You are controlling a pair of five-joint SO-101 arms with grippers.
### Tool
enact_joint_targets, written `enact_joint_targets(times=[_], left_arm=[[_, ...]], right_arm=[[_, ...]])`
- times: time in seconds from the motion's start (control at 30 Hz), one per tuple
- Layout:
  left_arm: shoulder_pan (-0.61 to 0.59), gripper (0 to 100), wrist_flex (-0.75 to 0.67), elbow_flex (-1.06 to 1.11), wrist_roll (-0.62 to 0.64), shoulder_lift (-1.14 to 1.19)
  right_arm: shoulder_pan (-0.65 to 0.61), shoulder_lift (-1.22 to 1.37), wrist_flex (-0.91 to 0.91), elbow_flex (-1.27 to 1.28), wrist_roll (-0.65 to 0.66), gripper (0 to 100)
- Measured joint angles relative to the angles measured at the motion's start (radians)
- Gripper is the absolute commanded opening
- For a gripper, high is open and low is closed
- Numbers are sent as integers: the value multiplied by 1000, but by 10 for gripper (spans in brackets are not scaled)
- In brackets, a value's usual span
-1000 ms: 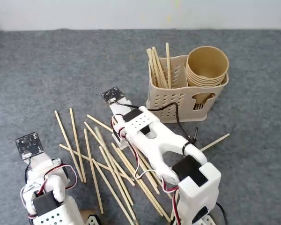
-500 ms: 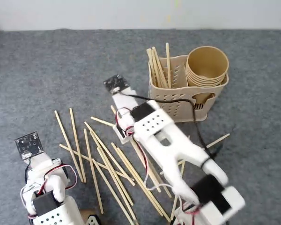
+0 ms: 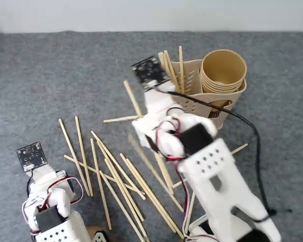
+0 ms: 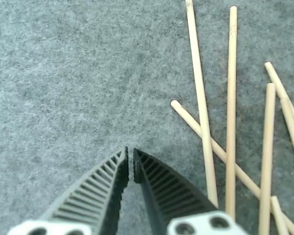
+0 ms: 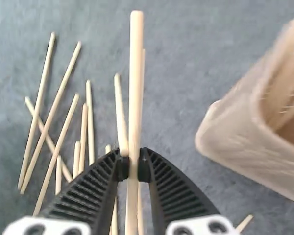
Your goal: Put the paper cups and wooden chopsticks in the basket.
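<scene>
One basket (image 3: 231,98), one cup stack (image 3: 223,75)

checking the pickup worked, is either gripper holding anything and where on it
The right gripper is shut on two wooden chopsticks, one pinched partway along its shaft, the other at an end. The left gripper holds nothing.
</scene>
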Motion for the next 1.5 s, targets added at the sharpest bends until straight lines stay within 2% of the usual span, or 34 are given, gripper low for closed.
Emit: enact_joint_targets(times=[0.47,1.0,1.27,1.5], left_arm=[[0,17,0,0,0,0],[0,17,0,0,0,0],[0,17,0,0,0,0],[0,17,0,0,0,0]], right_arm=[[92,-262,-123,0,0,8],[318,-275,-601,41,5,8],[345,-273,-987,215,91,8],[344,-252,-1099,279,94,8]])
